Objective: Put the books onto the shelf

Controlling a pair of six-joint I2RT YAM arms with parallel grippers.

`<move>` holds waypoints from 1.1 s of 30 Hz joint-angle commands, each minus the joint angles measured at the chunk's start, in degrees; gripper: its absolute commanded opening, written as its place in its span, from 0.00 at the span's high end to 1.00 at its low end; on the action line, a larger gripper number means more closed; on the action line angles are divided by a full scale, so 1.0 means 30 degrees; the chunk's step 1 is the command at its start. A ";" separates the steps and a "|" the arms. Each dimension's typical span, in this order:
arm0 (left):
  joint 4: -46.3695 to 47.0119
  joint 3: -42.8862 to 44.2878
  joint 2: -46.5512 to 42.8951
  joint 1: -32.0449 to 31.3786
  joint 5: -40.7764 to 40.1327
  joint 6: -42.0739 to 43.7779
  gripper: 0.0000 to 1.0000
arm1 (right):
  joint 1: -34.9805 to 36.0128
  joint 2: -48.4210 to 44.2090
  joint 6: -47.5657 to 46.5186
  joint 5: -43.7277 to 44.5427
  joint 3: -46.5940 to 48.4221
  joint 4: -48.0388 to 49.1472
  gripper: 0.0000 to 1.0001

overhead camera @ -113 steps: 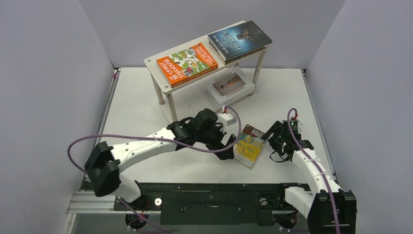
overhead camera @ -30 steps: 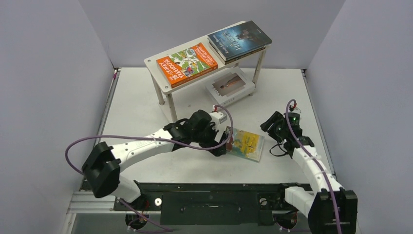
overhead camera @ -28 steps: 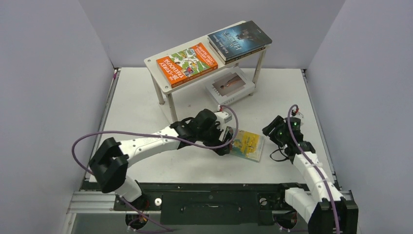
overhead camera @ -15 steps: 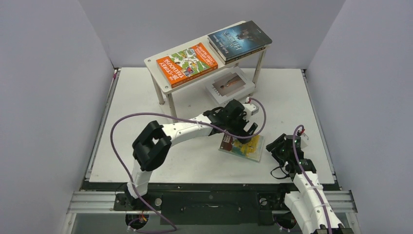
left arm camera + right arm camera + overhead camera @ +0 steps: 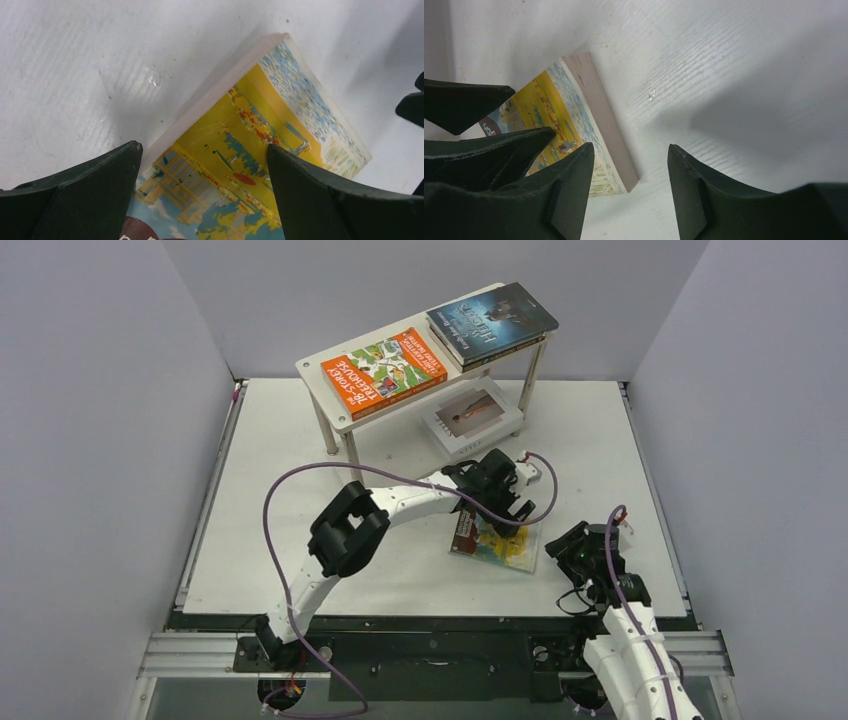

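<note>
One book is still off the white two-tier shelf (image 5: 312,375): the yellow-and-teal illustrated paperback (image 5: 497,543), flat on the table (image 5: 290,500) under the left gripper (image 5: 202,150). That arm has swung across it, stretched long, fingers wide and empty; the right gripper (image 5: 630,150) has backed off, half-spread, empty, the book beside its left finger

Yellow book (image 5: 503,548): teal and orange-red blotches, pale page edges, on white worktop (image 5: 280,490). Pale shelf (image 5: 310,370) carries orange book (image 5: 384,371) with green illustration, dark blue-grey book (image 5: 492,318), white book (image 5: 472,415) with brownish photo.
</note>
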 commanded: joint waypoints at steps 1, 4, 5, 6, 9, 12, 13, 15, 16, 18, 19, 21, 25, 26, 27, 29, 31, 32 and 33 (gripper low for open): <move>-0.1842 -0.1830 -0.1578 -0.0091 0.1284 -0.0283 0.06 | -0.0090 -0.0600 0.0050 -0.0147 0.0758 -0.2066 0.47; -0.1448 -0.5028 -0.3960 -0.0247 0.1133 -0.1489 0.06 | -0.0066 -0.1025 -0.0065 -0.0352 0.1011 -0.3676 0.46; -0.1263 -0.5588 -0.4393 -0.0255 0.1181 -0.1780 0.06 | -0.0061 -0.1154 -0.0072 -0.0527 0.0991 -0.3984 0.45; -0.1159 -0.6719 -0.5208 -0.0261 0.1267 -0.2334 0.06 | -0.0060 -0.1383 -0.0092 -0.0634 0.0934 -0.4509 0.45; -0.0489 -0.8489 -0.6494 -0.0307 0.1628 -0.3379 0.07 | 0.0013 -0.1693 -0.0031 -0.1873 0.0244 -0.4880 0.44; 0.0054 -0.9866 -0.7465 -0.0321 0.1816 -0.4242 0.09 | 0.0286 -0.1583 0.0528 -0.3148 -0.0572 -0.4046 0.43; 0.0409 -1.0058 -0.7581 -0.0321 0.1835 -0.4372 0.09 | 0.0628 -0.1536 0.0737 -0.3709 -0.0965 -0.3169 0.43; 0.0816 -1.0501 -0.7681 -0.0307 0.1948 -0.4672 0.09 | 0.1598 -0.1345 0.1707 -0.4302 -0.1594 -0.1281 0.43; 0.0862 -1.0493 -0.7546 -0.0296 0.1929 -0.4874 0.09 | 0.2582 -0.1101 0.2674 -0.4470 -0.1809 -0.0414 0.43; 0.0867 -1.0353 -0.7209 -0.0205 0.1935 -0.5068 0.09 | 0.4332 -0.0448 0.4238 -0.4576 -0.2410 0.1978 0.43; 0.0917 -1.0283 -0.6974 -0.0175 0.2019 -0.5137 0.09 | 0.4935 -0.0221 0.4687 -0.4219 -0.2691 0.3369 0.43; 0.1158 -1.0184 -0.6669 0.0030 0.2466 -0.5547 0.15 | 0.6351 0.0384 0.5885 -0.3465 -0.2949 0.4861 0.43; 0.1536 -1.0028 -0.6630 0.0252 0.3717 -0.6166 0.43 | 0.7298 0.0742 0.7387 -0.2707 -0.3536 0.6961 0.44; 0.1666 -1.0022 -0.6709 0.0258 0.3966 -0.6257 0.48 | 0.7317 0.0696 0.7535 -0.2507 -0.3720 0.7164 0.44; 0.1726 -1.0002 -0.6893 0.0263 0.4066 -0.6427 0.58 | 0.7321 0.0658 0.7771 -0.2444 -0.3809 0.7514 0.44; 0.1889 -0.9992 -0.7245 0.0250 0.4446 -0.6709 0.75 | 0.7323 0.0671 0.8002 -0.2305 -0.4023 0.8034 0.44; 0.1968 -0.9925 -0.7629 0.0237 0.4706 -0.6964 0.94 | 0.7324 0.0905 0.8097 -0.2229 -0.4137 0.8395 0.44; 0.1986 -0.9897 -0.7751 0.0251 0.4755 -0.7051 0.98 | 0.7324 0.1012 0.8110 -0.2190 -0.4156 0.8533 0.44; 0.1989 -0.9890 -0.7996 0.0254 0.4724 -0.7227 1.00 | 0.7324 0.1253 0.8062 -0.2183 -0.4160 0.8609 0.44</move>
